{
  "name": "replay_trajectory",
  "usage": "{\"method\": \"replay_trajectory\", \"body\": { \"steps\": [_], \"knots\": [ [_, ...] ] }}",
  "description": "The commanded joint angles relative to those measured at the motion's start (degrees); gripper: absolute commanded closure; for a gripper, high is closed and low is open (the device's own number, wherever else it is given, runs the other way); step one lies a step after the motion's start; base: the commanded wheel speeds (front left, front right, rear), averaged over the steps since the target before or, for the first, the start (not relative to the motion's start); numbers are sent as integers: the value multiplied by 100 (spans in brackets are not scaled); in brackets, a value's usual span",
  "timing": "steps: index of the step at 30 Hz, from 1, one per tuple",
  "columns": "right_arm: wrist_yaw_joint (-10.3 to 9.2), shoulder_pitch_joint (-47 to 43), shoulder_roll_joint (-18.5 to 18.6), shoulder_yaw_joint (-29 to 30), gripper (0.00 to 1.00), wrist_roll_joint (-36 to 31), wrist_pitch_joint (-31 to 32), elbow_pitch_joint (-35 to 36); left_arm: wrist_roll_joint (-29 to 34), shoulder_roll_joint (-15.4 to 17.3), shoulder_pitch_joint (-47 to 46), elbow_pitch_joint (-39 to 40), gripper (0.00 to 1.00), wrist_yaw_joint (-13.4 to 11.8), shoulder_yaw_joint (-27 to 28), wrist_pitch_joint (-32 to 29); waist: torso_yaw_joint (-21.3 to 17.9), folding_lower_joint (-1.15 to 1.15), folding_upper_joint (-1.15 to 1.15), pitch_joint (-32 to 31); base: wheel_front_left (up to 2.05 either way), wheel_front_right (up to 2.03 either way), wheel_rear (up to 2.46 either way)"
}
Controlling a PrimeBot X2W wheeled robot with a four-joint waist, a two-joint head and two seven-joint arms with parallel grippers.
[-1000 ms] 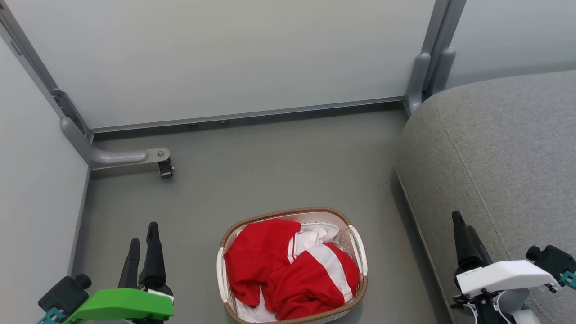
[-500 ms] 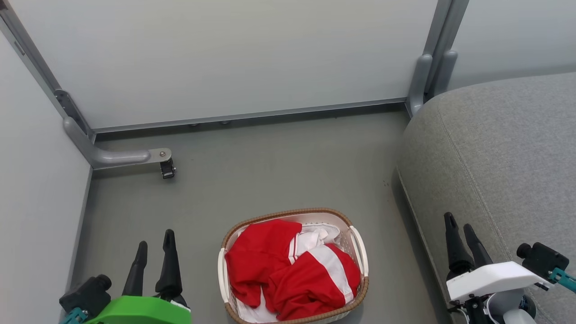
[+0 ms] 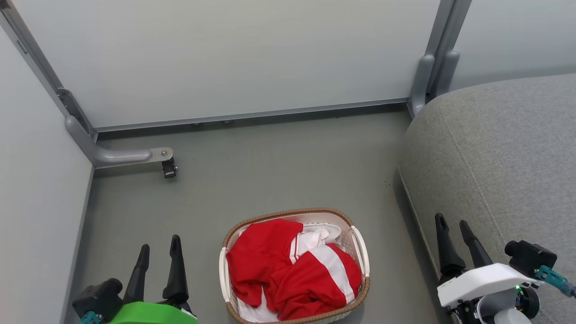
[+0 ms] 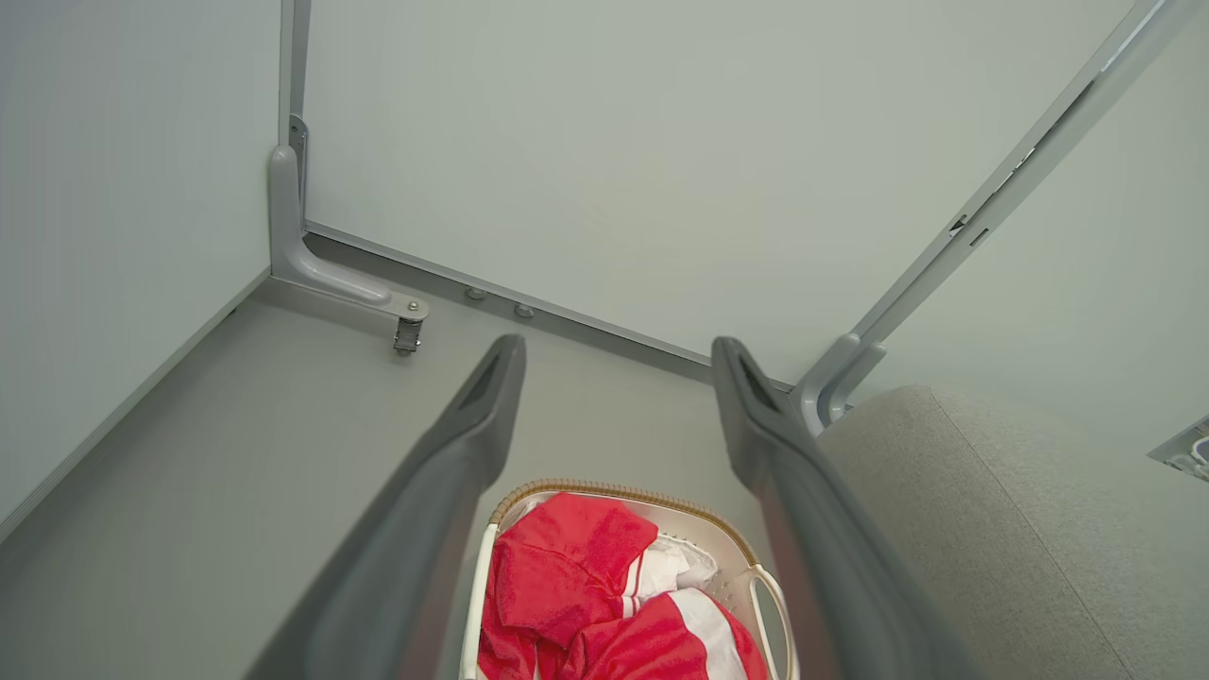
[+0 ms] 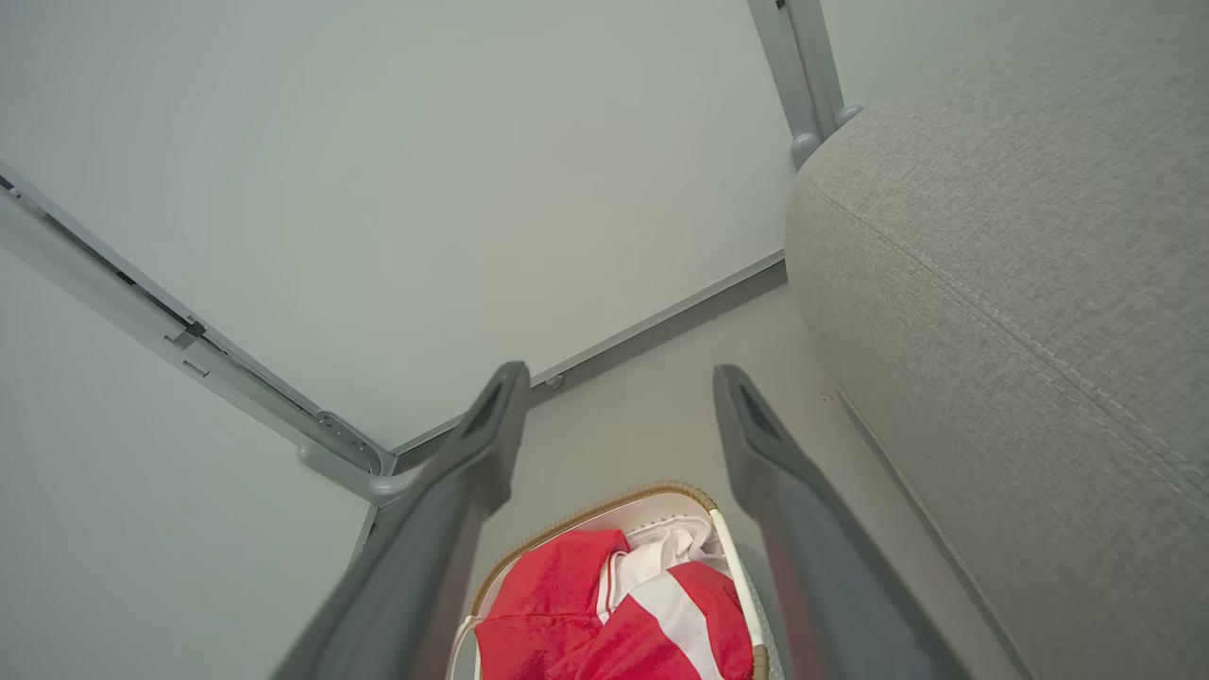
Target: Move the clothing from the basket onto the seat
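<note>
2 hands flank the basket (image 3: pixel 288 211) in the head view: the left hand (image 3: pixel 160 243) sits at the lower left over the grey floor (image 3: pixel 270 166), and the right hand (image 3: pixel 451 219) sits at the lower right, its fingers showing against the near edge of the seat (image 3: pixel 495 148). Each hand has its 2 dark fingers spread with a clear gap between them and nothing in its grip. Both wrist views show the same gap, with the basket seen beyond the fingers. The clothing (image 3: pixel 274 256) lies crumpled inside the basket, red folds with white panels and stripe trim, beside a bunch of white fabric (image 3: pixel 315 236) toward the far end. The basket stands on the floor between the 2 hands, near the seat but apart from it. Pale wall panels (image 3: pixel 225 58) close the far side, and a small black caster (image 3: pixel 168 167) hangs from a grey bracket at the far left corner.
</note>
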State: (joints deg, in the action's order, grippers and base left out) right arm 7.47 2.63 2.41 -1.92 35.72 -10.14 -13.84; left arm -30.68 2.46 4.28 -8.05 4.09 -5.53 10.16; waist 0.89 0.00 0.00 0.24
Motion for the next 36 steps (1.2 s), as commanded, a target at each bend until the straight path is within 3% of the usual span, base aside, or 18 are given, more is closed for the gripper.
{"method": "replay_trajectory", "body": {
  "steps": [1,12,36],
  "knots": [
    [3,-38,39,-10,0,-154,-56,49,174,47,52,17,0,-15,-8,55,5,0,0,3,0,0,0],
    [3,-46,46,-100,0,-942,-193,119,660,53,117,-24,0,-59,-69,190,33,0,0,13,0,0,0],
    [3,-61,61,-213,0,-1945,-460,64,1517,59,220,-177,0,-123,-188,459,77,0,0,36,0,0,0]
  ]
}}
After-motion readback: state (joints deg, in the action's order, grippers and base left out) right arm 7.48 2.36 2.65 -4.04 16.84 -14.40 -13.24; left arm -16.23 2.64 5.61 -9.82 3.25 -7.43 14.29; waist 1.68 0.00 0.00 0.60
